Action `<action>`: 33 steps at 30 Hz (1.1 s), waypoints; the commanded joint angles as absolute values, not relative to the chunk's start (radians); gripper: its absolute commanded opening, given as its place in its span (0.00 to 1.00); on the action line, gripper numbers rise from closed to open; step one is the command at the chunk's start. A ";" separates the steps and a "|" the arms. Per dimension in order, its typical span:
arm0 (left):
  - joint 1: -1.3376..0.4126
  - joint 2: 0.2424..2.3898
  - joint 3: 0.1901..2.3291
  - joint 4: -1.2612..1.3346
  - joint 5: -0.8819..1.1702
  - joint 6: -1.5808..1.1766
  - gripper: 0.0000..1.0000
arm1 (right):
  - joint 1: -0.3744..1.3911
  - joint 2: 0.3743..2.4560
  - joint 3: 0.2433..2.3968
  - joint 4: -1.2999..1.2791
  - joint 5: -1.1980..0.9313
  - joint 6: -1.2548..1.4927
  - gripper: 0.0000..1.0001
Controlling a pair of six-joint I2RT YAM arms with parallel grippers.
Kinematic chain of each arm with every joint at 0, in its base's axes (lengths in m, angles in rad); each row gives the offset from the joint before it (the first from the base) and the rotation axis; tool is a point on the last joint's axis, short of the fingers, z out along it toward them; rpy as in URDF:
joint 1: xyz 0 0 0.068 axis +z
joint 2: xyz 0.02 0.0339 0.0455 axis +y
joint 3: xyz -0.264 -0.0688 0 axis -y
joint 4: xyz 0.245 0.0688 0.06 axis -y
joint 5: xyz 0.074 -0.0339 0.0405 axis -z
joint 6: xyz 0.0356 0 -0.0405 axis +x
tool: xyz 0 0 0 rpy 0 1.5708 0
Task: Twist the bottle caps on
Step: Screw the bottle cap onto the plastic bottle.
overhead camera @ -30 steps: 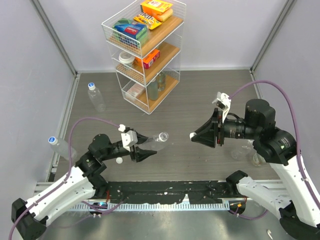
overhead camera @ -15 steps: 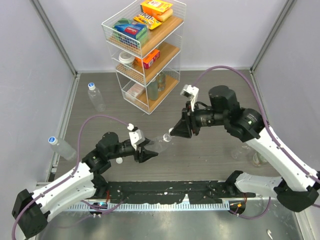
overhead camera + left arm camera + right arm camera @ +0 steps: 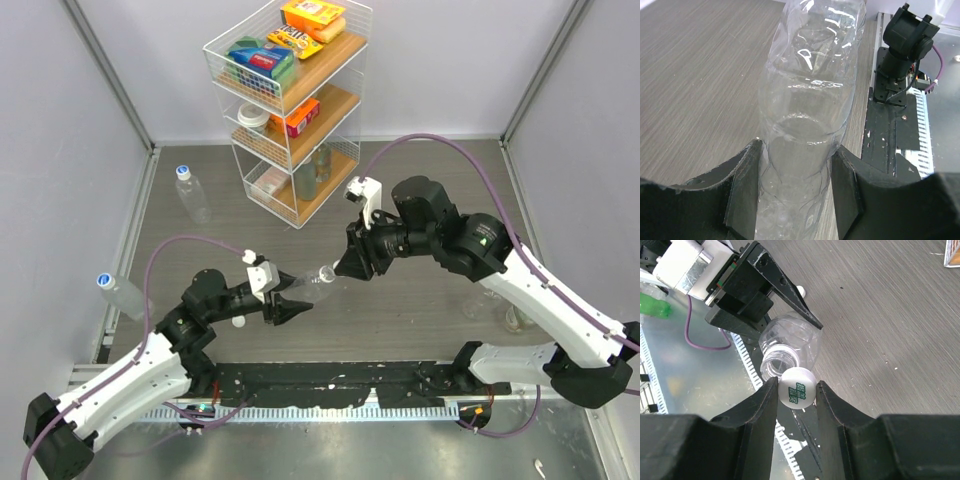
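Right gripper (image 3: 797, 390) is clamped on a white cap (image 3: 798, 395); left gripper (image 3: 796, 192) is clamped round the bottle (image 3: 807, 95) body, neck pointing at the right arm. Step looks like mating cap to neck. Cap sits just beside the open mouth, offset, not seated. Next move calls for centring and squaring the cap on the threads, then twisting. Right wrist view shows the cap-to-mouth offset. Left wrist view shows only the ribbed body, neck out of frame. Top view is too small to judge.

Green printed characters on top of the small round white plastic cap (image 3: 797, 387), not legible; no other text can be read.
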State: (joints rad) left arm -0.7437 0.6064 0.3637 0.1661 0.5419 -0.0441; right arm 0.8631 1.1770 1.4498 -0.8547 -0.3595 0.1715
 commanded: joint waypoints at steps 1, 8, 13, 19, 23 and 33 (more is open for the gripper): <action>-0.738 0.601 0.367 0.216 0.532 -0.037 0.21 | 0.882 1.177 1.482 -0.821 -0.347 0.195 0.08; -0.738 0.620 0.374 0.216 0.535 -0.038 0.21 | 0.893 1.184 1.480 -0.810 -0.391 0.201 0.08; -0.738 0.643 0.383 0.216 0.557 -0.040 0.21 | 0.900 1.183 1.476 -0.805 -0.408 0.184 0.08; -0.738 0.641 0.384 0.222 0.586 -0.044 0.21 | 0.911 1.198 1.468 -0.811 -0.385 0.178 0.07; -0.738 0.632 0.377 0.227 0.600 -0.044 0.22 | 0.913 1.192 1.456 -0.808 -0.334 0.161 0.07; -0.739 0.598 0.350 0.259 0.621 -0.051 0.22 | 0.914 1.189 1.447 -0.868 -0.342 0.117 0.06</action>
